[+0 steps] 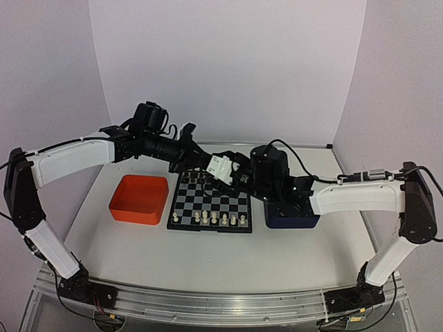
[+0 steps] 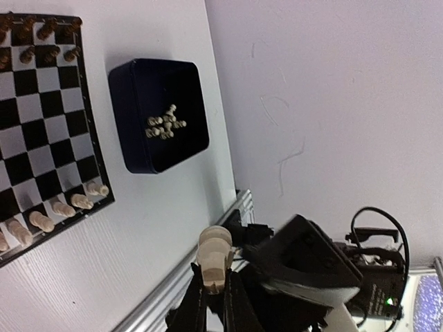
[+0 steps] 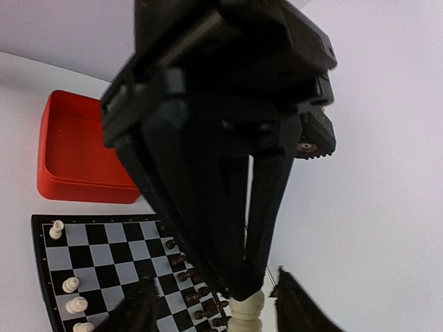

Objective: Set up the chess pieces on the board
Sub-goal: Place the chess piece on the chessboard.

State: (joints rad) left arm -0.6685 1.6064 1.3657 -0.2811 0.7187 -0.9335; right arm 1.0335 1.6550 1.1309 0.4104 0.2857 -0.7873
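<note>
Left wrist view: shows L gripper (image 2: 213,294) clamped on one cream chess piece (image 2: 214,254), free end poking out past the fingertips, long axis approx in line w/ the fingers; head or base outward, can't tell. Right wrist view: finds R gripper (image 3: 220,308) w/ jaws apart, one finger each side of that same piece, neither visibly touching it. Reads as a handover, grip w/ L only. Top external: puts both grippers nose to nose above far edge of the board (image 1: 208,202), near its middle, well clear of the surface. Places board below and to the near side of L's fingers, w/ a gappy line of cream pieces (image 1: 211,218) on near rank and black pieces (image 2: 41,31) on far ranks. Spots more cream ones loose in blue tray (image 2: 135,90) just right of board; orange tray (image 1: 138,199) just left. Judged next: back R straight off along its own finger line so as not to clip the piece, then w/ L, the only arm holding, turn it base down and lower onto a free near-side square. Risk: tiny piece, shallow pinch, could twist. No brand or readable text anywhere; white label (image 1: 220,166) on a wrist too small to read.
</note>
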